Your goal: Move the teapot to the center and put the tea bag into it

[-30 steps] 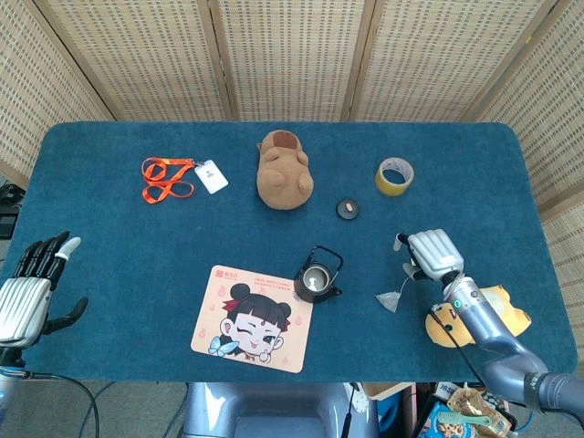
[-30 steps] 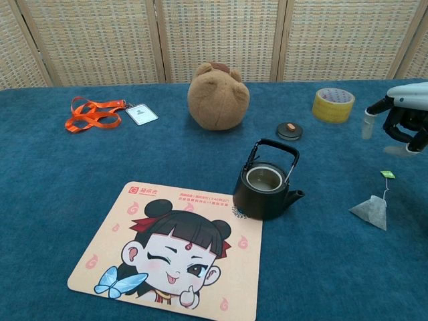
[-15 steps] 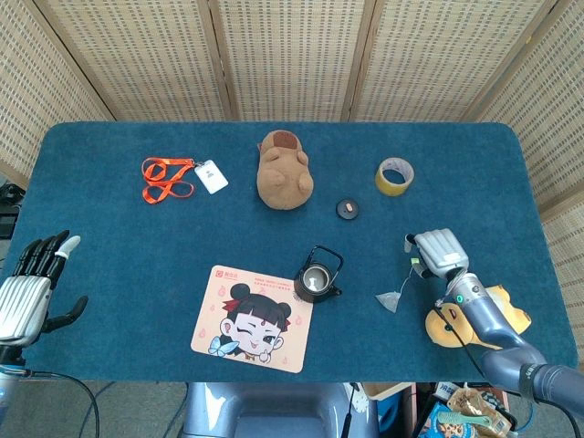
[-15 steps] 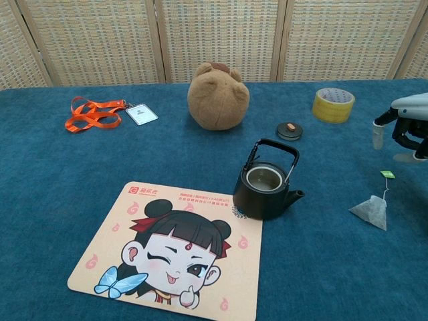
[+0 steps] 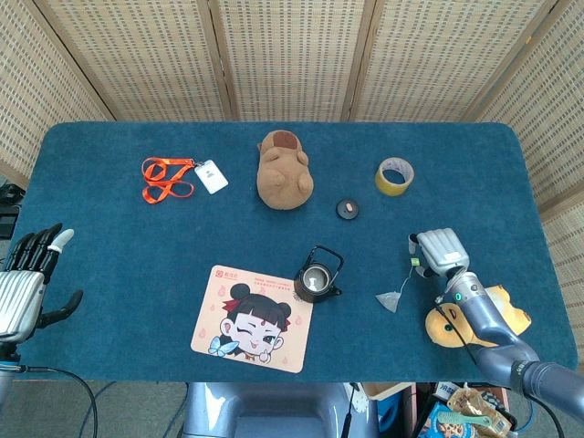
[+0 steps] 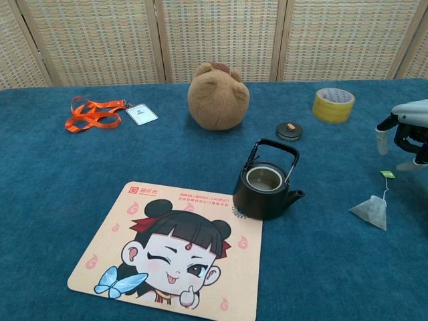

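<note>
My right hand [image 5: 438, 250] hovers empty, fingers curled loosely, just beyond the tea bag [image 6: 372, 210], right of the lidless teapot [image 6: 265, 186].

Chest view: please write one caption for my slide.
Open teapot beside a cartoon mat; tea bag lies near the right hand.

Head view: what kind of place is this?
Likely a lab or staged demo tabletop, not a kitchen: a blue cloth-covered table, woven folding screens behind it, and unrelated props such as a plush toy, tape roll and lanyard.
</note>
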`<control>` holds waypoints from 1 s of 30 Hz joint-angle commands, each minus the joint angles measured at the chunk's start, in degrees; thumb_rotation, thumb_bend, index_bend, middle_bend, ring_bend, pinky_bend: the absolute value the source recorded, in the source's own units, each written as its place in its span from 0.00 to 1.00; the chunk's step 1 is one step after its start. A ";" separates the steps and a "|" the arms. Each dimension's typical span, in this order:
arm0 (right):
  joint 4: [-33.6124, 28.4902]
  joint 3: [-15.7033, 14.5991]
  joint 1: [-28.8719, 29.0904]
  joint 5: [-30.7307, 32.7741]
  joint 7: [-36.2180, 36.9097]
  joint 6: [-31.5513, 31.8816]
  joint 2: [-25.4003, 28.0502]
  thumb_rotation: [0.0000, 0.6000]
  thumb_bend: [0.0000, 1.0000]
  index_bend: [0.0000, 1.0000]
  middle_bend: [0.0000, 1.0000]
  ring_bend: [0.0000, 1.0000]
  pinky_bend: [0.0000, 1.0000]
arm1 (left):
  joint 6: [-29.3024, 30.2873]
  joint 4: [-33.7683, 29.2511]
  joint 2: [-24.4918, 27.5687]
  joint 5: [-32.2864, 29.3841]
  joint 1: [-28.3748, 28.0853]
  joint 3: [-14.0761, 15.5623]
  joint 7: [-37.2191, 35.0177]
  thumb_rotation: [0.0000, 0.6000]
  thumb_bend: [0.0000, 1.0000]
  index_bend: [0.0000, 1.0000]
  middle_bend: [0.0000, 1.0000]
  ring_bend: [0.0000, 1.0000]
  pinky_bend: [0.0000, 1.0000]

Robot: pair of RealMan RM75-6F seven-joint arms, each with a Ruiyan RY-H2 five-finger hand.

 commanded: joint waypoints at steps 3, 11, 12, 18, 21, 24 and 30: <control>2.33 -0.06 0.05 -0.39 1.00 -0.16 -1.60 1.00 0.40 0.51 0.88 0.94 1.00 | -0.31 0.01 0.03 -0.26 -0.05 -0.23 0.24 1.00 0.35 0.00 0.00 0.00 0.00; 6.09 -0.21 0.49 -1.08 2.48 -1.33 -4.20 1.00 0.40 0.51 0.88 0.94 1.00 | -0.40 0.12 -0.04 -1.26 -0.13 -1.09 0.83 1.00 0.35 0.00 0.00 0.00 0.00; 6.36 -0.21 0.53 -1.22 2.67 -1.39 -4.38 1.00 0.40 0.51 0.88 0.94 1.00 | -0.42 0.12 -0.02 -1.36 -0.14 -1.18 0.86 1.00 0.35 0.00 0.00 0.00 0.00; 8.38 -0.21 0.84 -1.81 3.32 -1.95 -5.45 1.00 0.40 0.51 0.88 0.94 1.00 | -0.48 0.19 -0.06 -1.51 0.02 -1.32 0.80 1.00 0.35 0.00 0.00 0.00 0.00; 9.20 -0.20 0.94 -1.99 3.56 -2.21 -5.83 1.00 0.40 0.51 0.88 0.94 1.00 | -0.53 0.24 -0.05 -1.55 0.14 -1.29 0.84 1.00 0.35 0.00 0.00 0.00 0.00; 9.79 -0.22 0.91 -2.20 3.79 -2.25 -6.11 1.00 0.40 0.51 0.88 0.94 1.00 | -0.58 0.25 -0.01 -1.67 0.16 -1.43 0.75 1.00 0.35 0.00 0.00 0.00 0.00; 10.49 -0.32 0.81 -2.39 3.96 -2.46 -6.47 1.00 0.40 0.52 0.88 0.94 1.00 | -0.45 0.21 -0.01 -1.57 0.28 -1.55 0.73 1.00 0.35 0.00 0.00 0.00 0.00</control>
